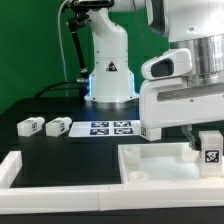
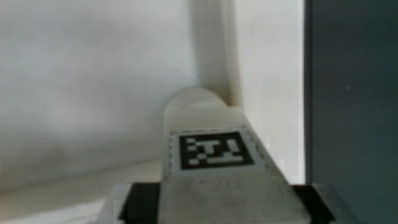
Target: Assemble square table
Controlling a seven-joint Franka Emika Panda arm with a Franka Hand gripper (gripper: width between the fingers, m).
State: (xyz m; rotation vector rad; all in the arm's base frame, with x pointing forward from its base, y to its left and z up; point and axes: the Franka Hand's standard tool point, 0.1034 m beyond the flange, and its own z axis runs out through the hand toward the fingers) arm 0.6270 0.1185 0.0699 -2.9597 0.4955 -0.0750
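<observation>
The square table's white tray-like top (image 1: 160, 160) lies at the exterior view's right. A white leg (image 1: 211, 155) with a black-and-white tag stands upright at its right corner. My gripper (image 1: 207, 140) reaches down onto that leg. In the wrist view the leg (image 2: 217, 150) fills the space between my gripper's (image 2: 226, 196) dark pads (image 2: 153, 196), which press on both of its sides. The top's inner floor (image 2: 89, 100) and raised rim (image 2: 214, 50) lie behind it. Two more tagged legs (image 1: 30, 125) (image 1: 58, 126) lie at the left.
The marker board (image 1: 110, 127) lies in front of the robot's base (image 1: 108, 80). White barrier strips run along the front (image 1: 70, 188) and at the left (image 1: 10, 165). The black table surface (image 2: 356, 100) shows beside the top's rim.
</observation>
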